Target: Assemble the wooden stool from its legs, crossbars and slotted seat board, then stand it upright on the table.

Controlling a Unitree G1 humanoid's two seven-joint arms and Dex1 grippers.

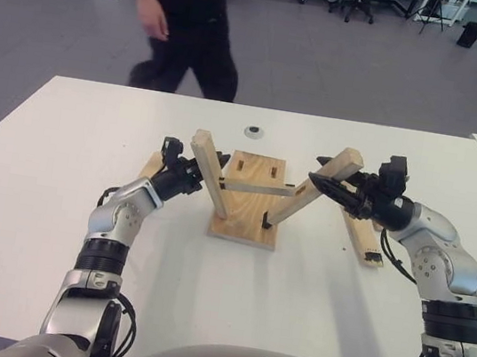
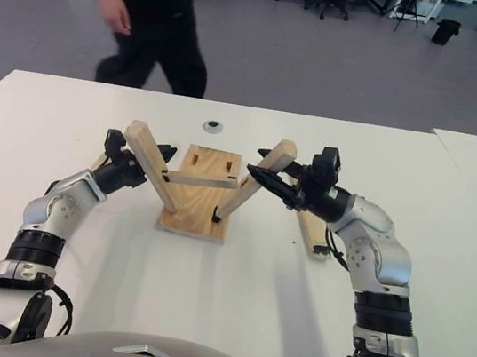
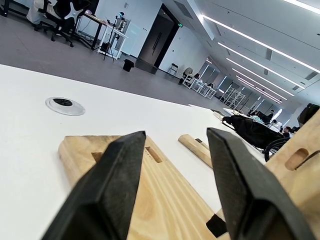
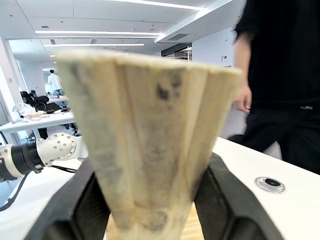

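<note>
Partly assembled stool on the white table (image 1: 46,204). The slotted seat board (image 1: 245,223) lies flat at the centre, with two legs rising from it and splaying outward in a V: the left leg (image 1: 207,170) and the right leg (image 1: 308,196), with a thin crossbar (image 1: 255,187) fitted to the left leg only. The right gripper (image 1: 326,177) is closed on the upper part of the right leg, one finger on each side of the wood as the right wrist view shows. The left gripper (image 3: 176,136) stands just beside the left leg with its fingers spread and nothing between them; the seat board shows through the gap. A loose wooden piece (image 1: 364,238) lies on the table under the right arm, and another (image 1: 151,166) lies beyond the left gripper. Judged from this layout, roughly half the frame is fitted. Whether the two legs are fully seated in their slots cannot be told. The loose pieces are yet to be mounted, and the stool has not been turned onto its legs.
</note>
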